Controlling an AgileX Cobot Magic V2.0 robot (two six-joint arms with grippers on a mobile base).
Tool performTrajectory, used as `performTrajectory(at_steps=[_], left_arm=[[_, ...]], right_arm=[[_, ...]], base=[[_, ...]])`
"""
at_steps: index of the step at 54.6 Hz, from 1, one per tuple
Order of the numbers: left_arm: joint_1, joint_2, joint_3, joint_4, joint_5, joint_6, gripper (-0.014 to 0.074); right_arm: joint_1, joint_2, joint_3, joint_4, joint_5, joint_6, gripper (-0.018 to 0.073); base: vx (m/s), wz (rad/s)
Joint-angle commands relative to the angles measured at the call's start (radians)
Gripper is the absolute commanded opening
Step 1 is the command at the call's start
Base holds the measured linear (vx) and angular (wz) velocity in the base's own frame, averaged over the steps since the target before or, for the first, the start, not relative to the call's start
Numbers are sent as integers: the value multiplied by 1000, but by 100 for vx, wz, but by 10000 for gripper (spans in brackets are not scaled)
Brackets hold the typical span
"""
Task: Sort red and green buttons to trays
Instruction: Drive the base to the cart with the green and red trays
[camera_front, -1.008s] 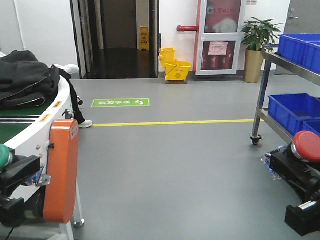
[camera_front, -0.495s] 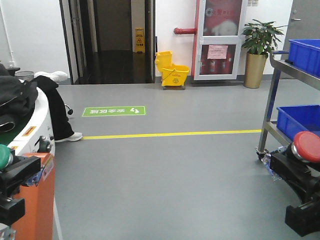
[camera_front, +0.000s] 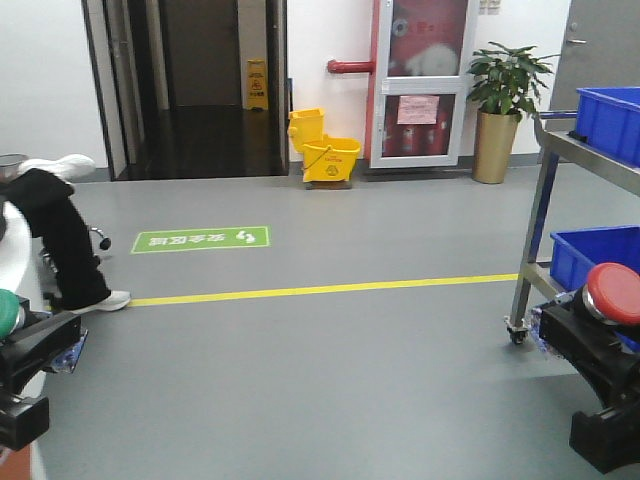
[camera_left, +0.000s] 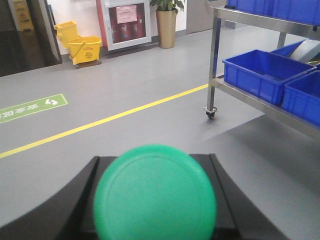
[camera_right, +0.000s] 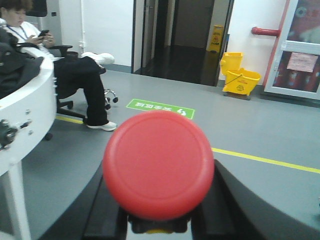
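My left jaws grip the green button (camera_left: 155, 195), my right jaws the red button (camera_right: 159, 162) — caps forward — blue bins in view on the rack at the right.

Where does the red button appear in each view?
Front: red button at the right edge, low.
Left wrist: not in it.
Right wrist: it fills the centre foreground.
Shared landmark: yellow mop bucket by the far wall.
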Motion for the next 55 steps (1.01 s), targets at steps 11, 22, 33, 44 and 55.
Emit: performTrajectory(at_steps=[11, 22, 33, 44, 55], left_arm=[[2, -10, -31, -7, -87, -5, -3], [2, -10, -31, -7, -87, -5, -3], [2, -10, -31, -7, -87, -5, -3], [2, -10, -31, -7, -87, -5, -3], [2, -10, -31, -7, -87, -5, -3]], right_arm=[[-1, -5, -38, -8, -88, -9, -9], [-1, -5, -38, -8, -88, -9, -9], [-1, -5, -38, -8, -88, -9, -9], [-1, -5, -38, -8, -88, -9, -9], [-1, -5, -38, -8, -88, -9, -9]], base=[[41, -18], [40, -21], [40, -25], [41, -31], [40, -39]])
